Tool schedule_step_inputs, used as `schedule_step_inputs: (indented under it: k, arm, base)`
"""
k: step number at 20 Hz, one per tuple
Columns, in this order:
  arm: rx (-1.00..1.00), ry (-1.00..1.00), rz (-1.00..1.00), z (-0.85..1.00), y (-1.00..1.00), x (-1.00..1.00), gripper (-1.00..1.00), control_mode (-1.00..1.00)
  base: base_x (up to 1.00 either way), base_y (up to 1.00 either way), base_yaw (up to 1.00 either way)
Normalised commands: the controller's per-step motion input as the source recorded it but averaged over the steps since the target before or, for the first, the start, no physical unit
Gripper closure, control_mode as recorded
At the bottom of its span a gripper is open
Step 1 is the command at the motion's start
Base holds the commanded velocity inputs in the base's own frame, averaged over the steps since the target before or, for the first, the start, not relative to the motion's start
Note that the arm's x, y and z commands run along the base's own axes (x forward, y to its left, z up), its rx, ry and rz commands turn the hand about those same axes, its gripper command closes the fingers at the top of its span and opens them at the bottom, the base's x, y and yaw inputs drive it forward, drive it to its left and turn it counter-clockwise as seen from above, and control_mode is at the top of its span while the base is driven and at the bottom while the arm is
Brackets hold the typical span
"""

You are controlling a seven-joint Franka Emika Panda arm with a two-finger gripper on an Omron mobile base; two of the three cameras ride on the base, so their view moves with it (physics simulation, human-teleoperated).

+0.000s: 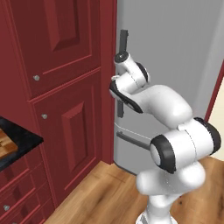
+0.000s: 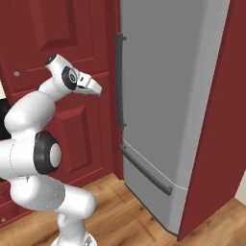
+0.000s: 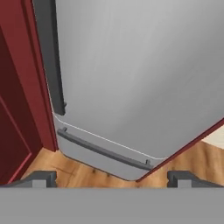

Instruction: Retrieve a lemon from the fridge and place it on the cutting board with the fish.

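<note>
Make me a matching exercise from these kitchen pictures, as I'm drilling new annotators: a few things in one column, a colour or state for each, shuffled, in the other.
Things:
1. fridge door
2. tool
3. cabinets
4. floor

Descriptions:
A. dark red
B. open, holding nothing
C. closed, light grey
D. light brown wood planks

Pairs: 1-C, 2-B, 3-A, 4-D
</note>
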Motion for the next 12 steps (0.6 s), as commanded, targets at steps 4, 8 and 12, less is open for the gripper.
schedule_step_inputs:
  k: [4,8,12]
  arm:
    - [0.04,-0.03,0.07,-0.02,-0.36,0.26,-1.0,-1.0]
    - [0.01,-0.08,0.1,-0.17,-0.36,0.4,-1.0,-1.0]
    - [0.0,-0.09,0.03,-0.03,-0.02,0.5,-1.0,-1.0]
  base:
    - [0.0,0.0,0.0]
    - [0.0,0.0,0.0]
    - [0.0,0.0,0.0]
